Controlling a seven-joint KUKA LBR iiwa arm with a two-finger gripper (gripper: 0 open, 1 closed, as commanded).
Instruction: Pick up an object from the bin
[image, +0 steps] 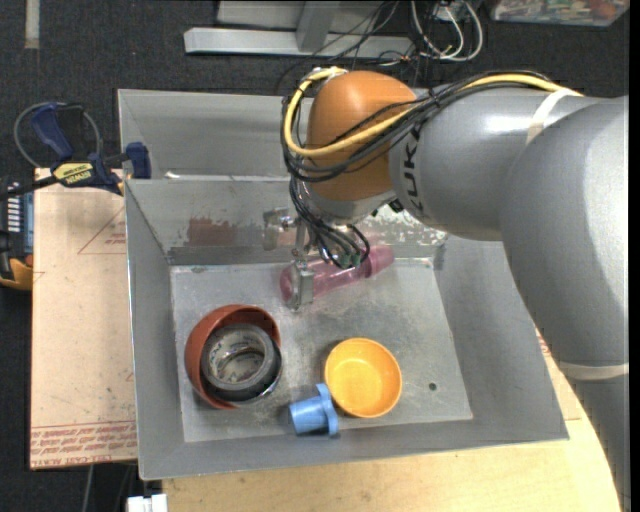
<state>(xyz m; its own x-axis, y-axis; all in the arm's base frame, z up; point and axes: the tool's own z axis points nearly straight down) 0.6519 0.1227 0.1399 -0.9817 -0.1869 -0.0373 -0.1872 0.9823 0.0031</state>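
Observation:
A pink cylinder (352, 271) lies on its side near the back of the bin floor, a little right of the middle. My gripper (301, 272) reaches down under the orange wrist cover onto the cylinder's left end and hides part of it. A rust-red bowl (198, 352) stands at the front left with a black ring (240, 362) inside it.
An orange bowl (363, 377) sits at the front centre of the bin. A small blue cup (313, 412) lies on its side against the bowl's left. The arm and its cables cover the bin's back right.

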